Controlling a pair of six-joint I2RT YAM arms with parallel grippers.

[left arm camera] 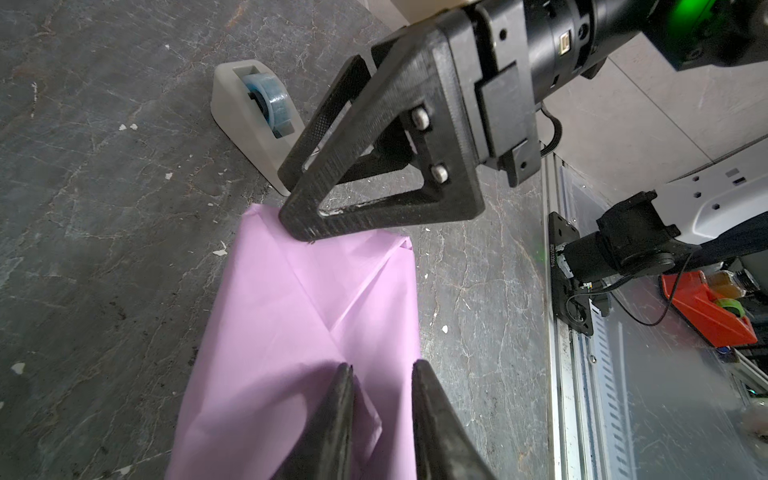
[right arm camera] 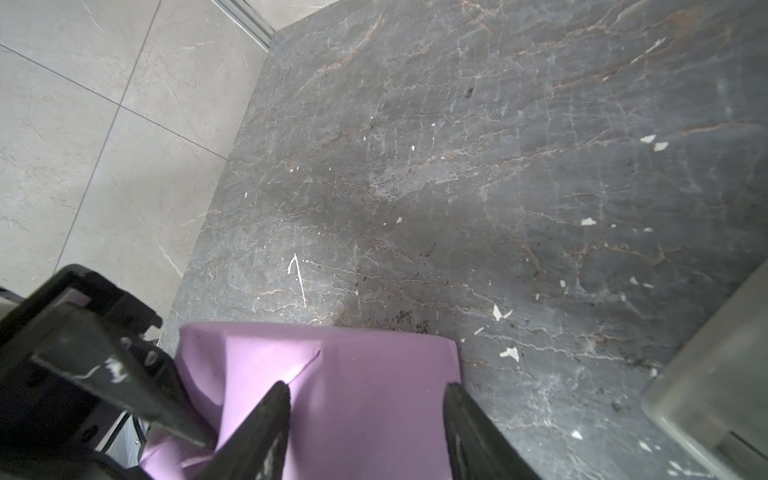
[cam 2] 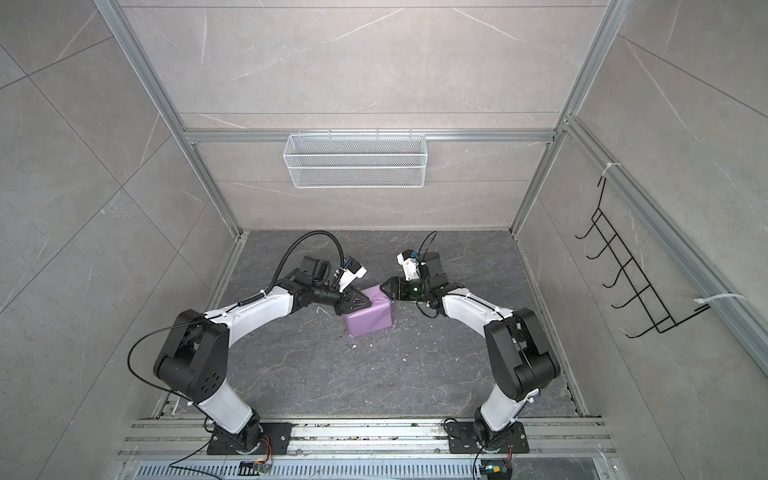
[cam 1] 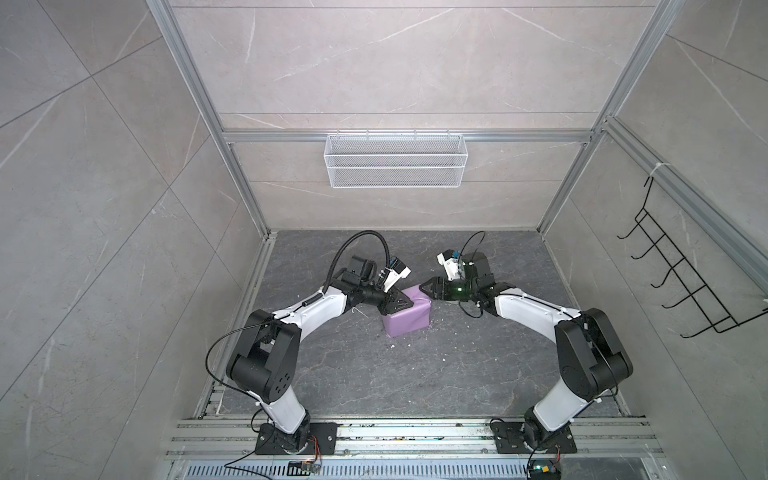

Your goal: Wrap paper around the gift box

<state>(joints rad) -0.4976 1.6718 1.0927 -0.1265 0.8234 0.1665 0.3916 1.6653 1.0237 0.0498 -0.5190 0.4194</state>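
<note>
The paper [cam 1: 409, 320] [cam 2: 370, 322], lilac side out, is folded into a block-shaped parcel mid-table. The gift box is hidden inside it. My left gripper [cam 1: 405, 305] [cam 2: 365, 301] is at the parcel's left top end. In the left wrist view its fingers stand slightly apart [left arm camera: 382, 368] over a diagonal fold of the paper [left arm camera: 299, 332] and pinch nothing. My right gripper [cam 1: 424, 287] [cam 2: 384, 288] is at the far right corner. It is partly open above the paper [right arm camera: 365, 365], and one finger [left arm camera: 316, 224] touches the parcel's far end.
A grey-white tape dispenser [left arm camera: 249, 120] with a blue roll stands just beyond the parcel's far end. Small white scraps [cam 1: 444, 357] litter the dark stone table. A white wire basket [cam 1: 395, 166] hangs on the back wall and a black hook rack [cam 1: 685, 282] on the right wall.
</note>
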